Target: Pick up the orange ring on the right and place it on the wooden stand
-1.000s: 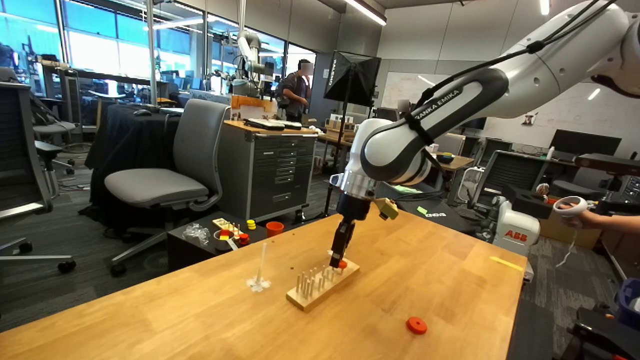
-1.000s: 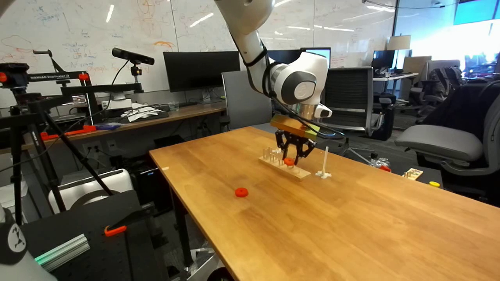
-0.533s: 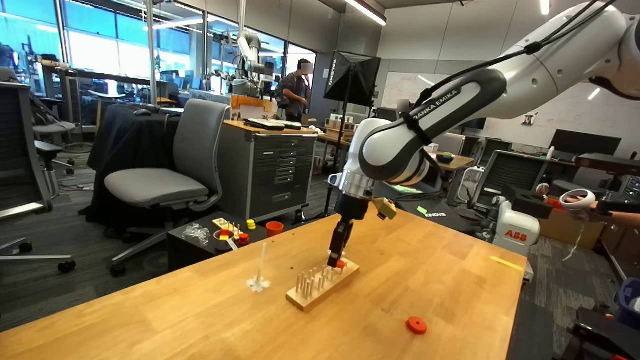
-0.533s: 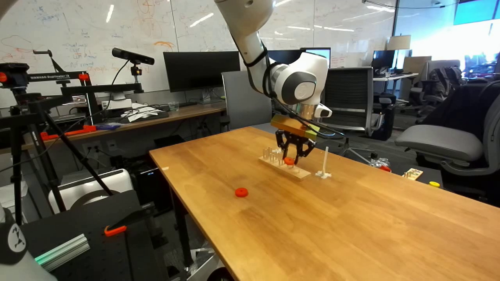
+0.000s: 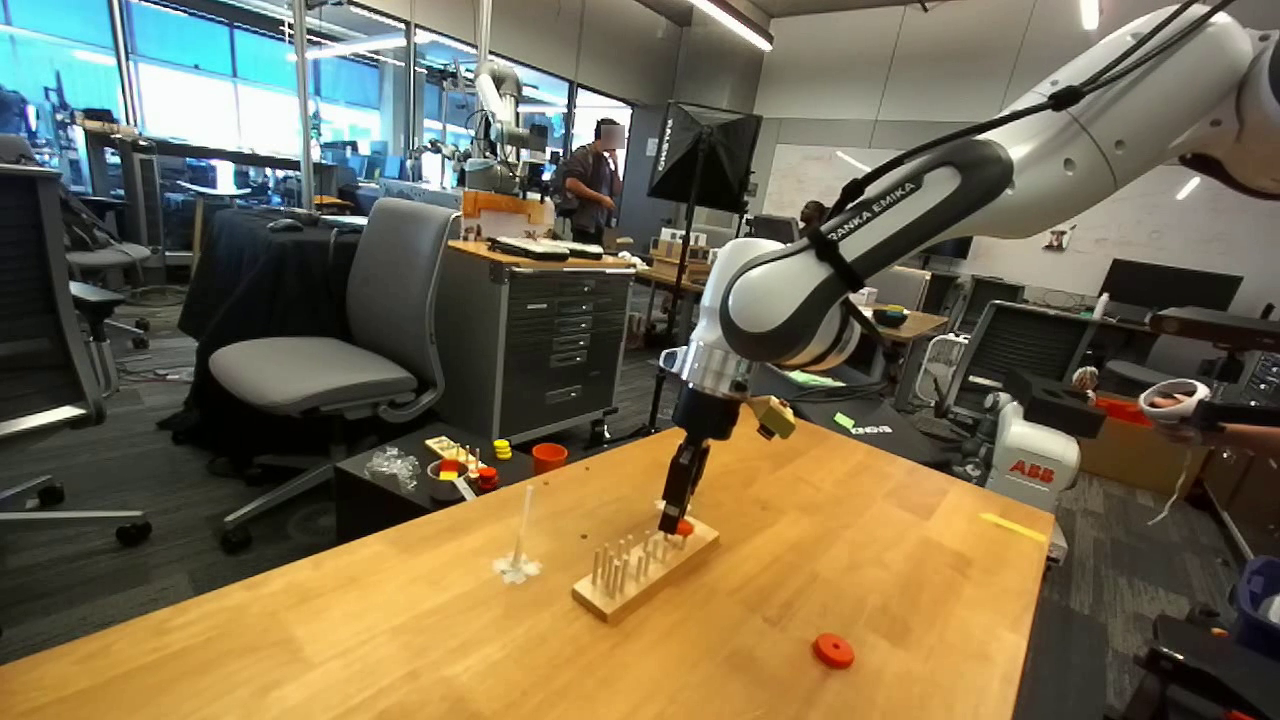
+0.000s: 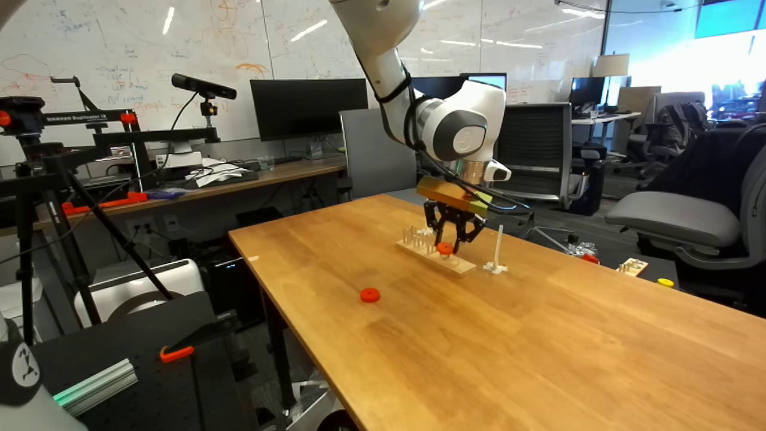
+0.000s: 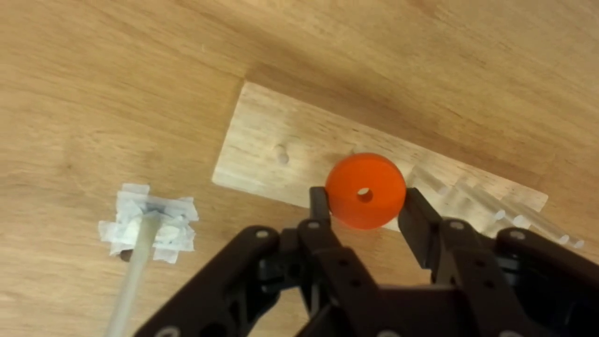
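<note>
One orange ring (image 7: 366, 172) is in the hand (image 7: 366, 203)! Both fingers (image 7: 320, 204) press its rim from opposite sides, so the hand is closed on it, and the ring hangs right over the wooden stand (image 7: 318, 133), looking raised off the base in both exterior views.

Pick-up? Done, I'd say. The carry? As good as done. What's left, by my reckoning: line that hole up with a peg, lower, let go, back away. Is a peg straight beneath the hole? Can't tell, but no tip pokes up through it, so I don't call this one placed!

Now the tally. Two orange rings at this worktop (image 6: 514, 359): this one, presumably the one meant, plus a second ring (image 6: 370, 296) lying flat at eight o'clock from the stand in an exterior view. One stand. In the wrist view, one lone peg (image 7: 282, 154) sits at ten o'clock from the held ring; between three and four o'clock, a bunch of taller pegs (image 7: 519, 221) overlaps too much for a sure count. And one pale rod (image 7: 135, 274), taped to the worktop, well apart, between eight and nine o'clock.
</note>
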`<state>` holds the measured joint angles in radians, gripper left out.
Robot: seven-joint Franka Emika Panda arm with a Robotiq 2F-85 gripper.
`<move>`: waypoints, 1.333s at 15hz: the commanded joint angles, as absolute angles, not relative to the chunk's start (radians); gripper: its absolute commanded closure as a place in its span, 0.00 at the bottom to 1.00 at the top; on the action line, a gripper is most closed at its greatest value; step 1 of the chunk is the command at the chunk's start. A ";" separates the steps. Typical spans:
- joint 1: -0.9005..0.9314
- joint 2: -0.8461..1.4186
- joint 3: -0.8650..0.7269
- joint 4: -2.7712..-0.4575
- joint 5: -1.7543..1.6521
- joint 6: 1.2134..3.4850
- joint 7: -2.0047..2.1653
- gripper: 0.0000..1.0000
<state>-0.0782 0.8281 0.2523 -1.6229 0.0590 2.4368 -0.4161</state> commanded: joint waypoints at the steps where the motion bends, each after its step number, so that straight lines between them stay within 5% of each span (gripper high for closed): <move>1: -0.087 0.813 0.249 -1.642 0.073 2.422 -0.438 0.82; 20: -0.079 0.739 0.267 -1.806 0.060 2.529 -0.495 0.82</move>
<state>-0.0849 0.7775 0.2606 -1.7378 0.0589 2.4804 -0.4799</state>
